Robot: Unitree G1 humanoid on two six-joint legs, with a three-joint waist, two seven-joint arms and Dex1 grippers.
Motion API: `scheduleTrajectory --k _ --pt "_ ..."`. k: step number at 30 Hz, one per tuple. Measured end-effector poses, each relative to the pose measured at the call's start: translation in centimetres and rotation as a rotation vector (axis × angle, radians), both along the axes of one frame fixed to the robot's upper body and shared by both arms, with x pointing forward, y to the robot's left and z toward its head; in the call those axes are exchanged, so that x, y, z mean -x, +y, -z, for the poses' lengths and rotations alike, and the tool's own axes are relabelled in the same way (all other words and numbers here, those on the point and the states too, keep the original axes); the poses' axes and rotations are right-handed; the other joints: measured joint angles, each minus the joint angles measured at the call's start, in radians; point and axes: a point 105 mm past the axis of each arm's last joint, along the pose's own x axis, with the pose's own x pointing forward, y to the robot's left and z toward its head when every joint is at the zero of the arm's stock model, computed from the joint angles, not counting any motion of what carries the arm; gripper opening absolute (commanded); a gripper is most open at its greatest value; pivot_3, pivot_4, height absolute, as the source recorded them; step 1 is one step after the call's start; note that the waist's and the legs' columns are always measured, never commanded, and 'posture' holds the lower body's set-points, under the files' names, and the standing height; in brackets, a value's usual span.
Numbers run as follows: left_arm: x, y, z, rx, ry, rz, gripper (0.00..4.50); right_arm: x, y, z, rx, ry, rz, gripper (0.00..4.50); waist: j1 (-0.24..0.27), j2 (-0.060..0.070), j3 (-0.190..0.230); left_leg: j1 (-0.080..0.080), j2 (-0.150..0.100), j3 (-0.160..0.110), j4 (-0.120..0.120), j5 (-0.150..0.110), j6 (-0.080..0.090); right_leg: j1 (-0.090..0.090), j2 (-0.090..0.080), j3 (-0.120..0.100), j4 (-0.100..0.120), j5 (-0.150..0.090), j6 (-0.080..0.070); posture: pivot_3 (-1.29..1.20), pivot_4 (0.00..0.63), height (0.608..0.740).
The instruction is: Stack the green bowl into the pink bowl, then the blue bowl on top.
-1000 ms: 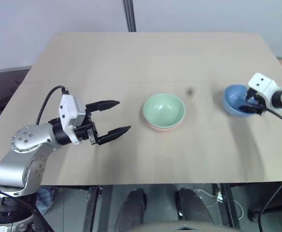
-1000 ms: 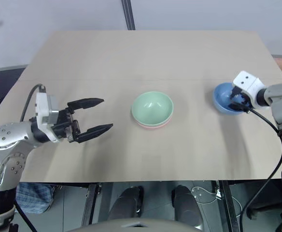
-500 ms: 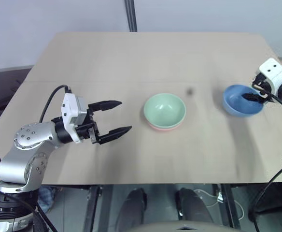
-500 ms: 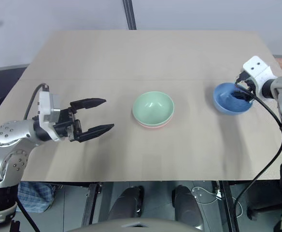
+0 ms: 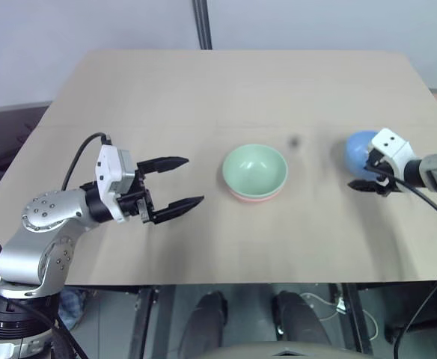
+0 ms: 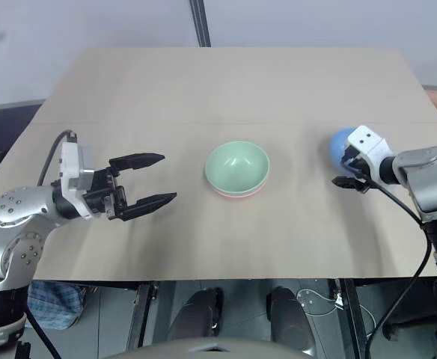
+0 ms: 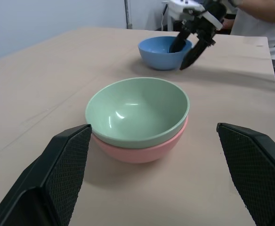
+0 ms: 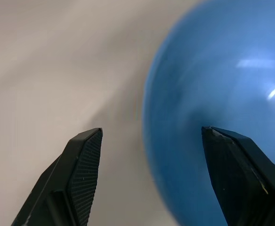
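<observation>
While my left gripper hangs spread wide to the left of the green bowl, which sits nested in the pink bowl, I see my right gripper at the blue bowl off to the right, fingers apart, straddling its rim.

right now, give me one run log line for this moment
stage: green bowl nested in pink bowl | blue bowl on table, unstacked | right gripper open, straddling its rim | left gripper open, empty
</observation>
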Motion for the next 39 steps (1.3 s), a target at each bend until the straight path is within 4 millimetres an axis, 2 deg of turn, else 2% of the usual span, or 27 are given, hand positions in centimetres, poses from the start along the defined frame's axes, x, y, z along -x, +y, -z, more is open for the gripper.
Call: scheduleTrajectory --k 1,4,5,7,9,13,16,19,24,28,33,37,39 --pt "0.0 0.0 0.0 0.0 0.002 -0.001 4.5 0.0 0.0 0.3 0.012 0.0 0.0 2.67 0.0 0.0 0.0 0.0 0.0 0.0 0.0 0.0 0.0 0.0 0.0 0.0 0.0 0.0 0.0 0.0 0.15 0.74" --pt "0.0 0.0 0.1 -0.001 0.005 -0.002 4.5 -0.2 0.1 0.1 0.028 -0.024 -0.015 1.21 0.001 0.0 0.0 0.0 0.0 0.0 0.0 0.0 0.0 0.0 0.0 0.0 0.0 0.0 0.0 0.0 0.15 0.74" --pt "0.0 0.1 0.2 -0.001 0.007 -0.003 4.5 -0.2 0.2 0.0 0.03 -0.032 -0.024 0.94 0.001 0.0 0.0 0.0 0.0 0.0 0.0 0.0 0.0 0.0 0.0 0.0 0.0 0.0 0.0 0.0 0.15 0.74" --pt "0.1 0.1 0.3 -0.001 0.01 -0.004 4.5 -0.3 0.4 -0.3 0.038 -0.051 -0.039 0.03 0.001 0.0 0.0 0.0 0.0 0.0 0.0 0.0 0.0 0.0 0.0 0.0 0.0 0.0 0.0 0.0 0.15 0.74" --pt "0.1 0.1 0.3 -0.002 0.01 -0.004 4.5 -0.5 0.5 -1.1 0.049 -0.079 -0.052 0.03 0.001 -0.001 0.0 0.001 0.0 -0.001 0.0 0.0 0.0 0.001 0.0 0.0 0.0 0.0 0.0 0.0 0.15 0.74" --pt "0.1 0.2 0.5 -0.005 0.017 -0.009 4.5 0.0 1.5 -0.8 0.034 -0.085 -0.153 0.03 0.002 -0.001 0.0 0.001 0.0 -0.001 0.001 0.0 0.0 0.002 0.0 -0.001 0.0 0.0 0.0 0.0 0.15 0.74" --pt "0.1 0.2 0.5 -0.009 0.016 -0.012 4.5 1.0 4.7 -1.9 -0.069 -0.133 -0.336 0.03 -0.003 0.0 0.0 0.001 0.0 -0.001 0.0 0.0 0.0 0.002 0.0 -0.001 0.0 0.0 0.0 0.0 0.15 0.74" --pt "0.1 0.2 0.6 -0.015 0.017 -0.016 4.5 2.2 8.4 -4.8 -0.177 -0.236 -0.517 0.03 -0.001 0.0 0.0 0.001 0.001 -0.002 0.0 0.0 0.0 0.002 0.001 -0.002 0.0 0.0 0.0 0.0 0.15 0.74" --pt "0.0 0.2 0.8 -0.018 0.018 -0.019 4.5 4.2 12.7 -8.2 -0.239 -0.324 -0.697 0.03 0.002 0.0 0.0 0.0 0.0 -0.003 0.001 0.0 0.0 0.002 0.0 -0.002 0.0 0.0 0.0 0.0 0.15 0.74" --pt "0.0 0.1 0.9 -0.02 0.018 -0.018 4.5 5.1 15.0 -9.3 -0.246 -0.325 -0.771 0.03 0.002 0.0 0.0 0.0 0.0 -0.003 0.001 0.0 0.0 0.002 0.0 -0.002 0.0 0.0 0.0 0.0 0.15 0.74" --pt "0.0 0.0 1.0 -0.022 0.018 -0.016 4.5 7.1 18.2 -9.1 -0.253 -0.282 -0.901 0.03 0.002 0.0 0.0 0.0 0.0 -0.003 0.0 0.0 0.0 0.002 0.0 -0.003 -0.001 0.0 0.0 0.0 0.15 0.74" --pt "0.1 0.1 1.3 -0.025 0.025 -0.023 4.5 7.4 19.4 -9.2 -0.258 -0.291 -0.928 1.36 0.002 0.0 0.0 0.0 0.0 -0.003 0.001 0.0 0.0 0.002 0.0 -0.003 0.0 0.0 0.0 0.0 0.15 0.74" --pt "0.2 0.2 1.6 -0.025 0.034 -0.027 4.5 7.2 19.9 -9.8 -0.261 -0.324 -0.928 2.41 0.002 0.0 0.0 0.0 0.0 -0.004 0.001 0.0 0.0 0.002 0.0 -0.003 0.0 0.0 0.0 0.0 0.15 0.74"
